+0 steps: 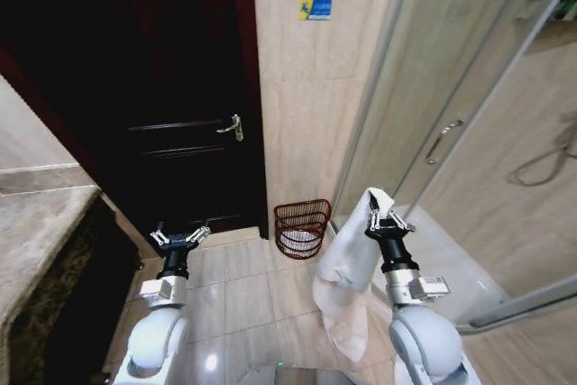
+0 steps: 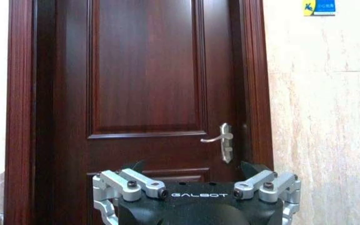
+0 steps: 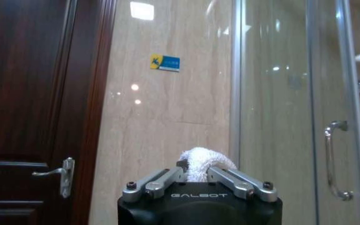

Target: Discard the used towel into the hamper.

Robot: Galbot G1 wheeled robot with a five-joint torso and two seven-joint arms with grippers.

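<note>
1. Right gripper (image 1: 382,219) is up at chest height, clenched on the top corner of the white towel (image 1: 347,286); the wrist view shows a tuft of terry cloth (image 3: 200,165) poking out between the closed fingers.
2. The towel hangs long and loose below the grasp, draping down beside the right arm toward the tiled floor (image 1: 243,277) (no part of it looks caught on anything).
3. Left gripper (image 1: 179,239) is parked low on the left side, fingers spread wide and holding nothing, facing the dark wooden door (image 2: 148,84) with its lever handle (image 2: 222,140).
4. The hamper (image 1: 302,227) sits on the floor against the beige wall, between the door and the glass shower enclosure (image 1: 451,114), ahead of the towel and apart from it.
5. Handling call: the towel looks soft, light and floppy, so the pinch at one corner should be enough. The trailing end will swing and could drape over the hamper's rim, so I'd judge the hanging bulk needs to be over the opening before letting go.
</note>
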